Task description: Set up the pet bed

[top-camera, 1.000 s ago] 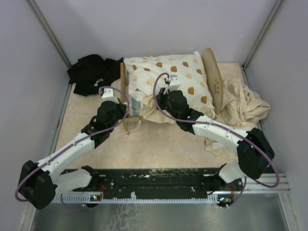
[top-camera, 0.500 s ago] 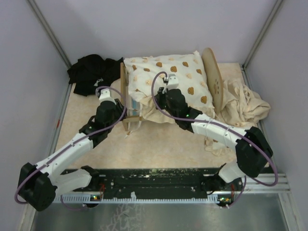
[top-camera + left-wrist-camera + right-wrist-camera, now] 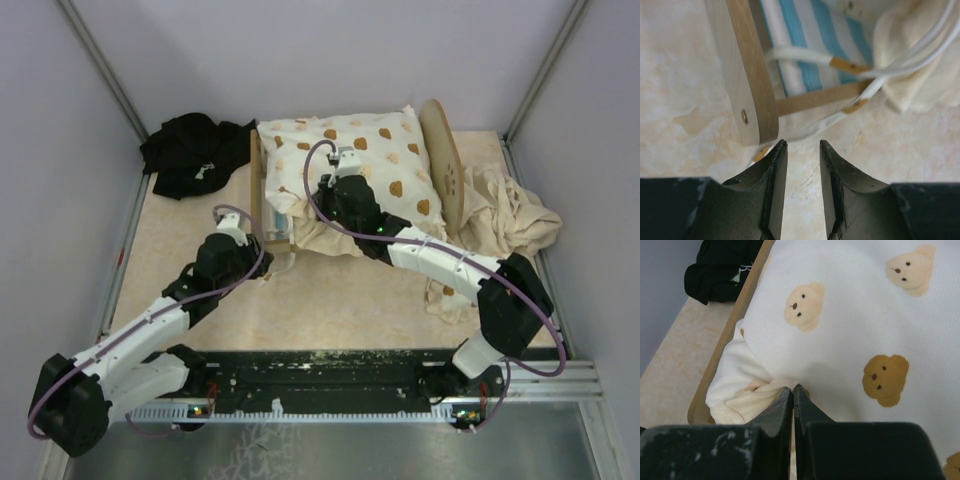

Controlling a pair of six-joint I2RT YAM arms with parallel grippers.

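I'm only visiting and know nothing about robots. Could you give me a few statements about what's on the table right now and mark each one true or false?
1. The left gripper has its fingers apart, with nothing between them. True.
2. The cushion with brown animal faces lies on the floor beside the pet bed. False: it lies on top of the bed.
3. A black cloth is heaped at the far left. True.
4. The right gripper is wide open. False: it is shut, at the cushion's edge.
5. The mattress has red stripes. False: they are blue and white.
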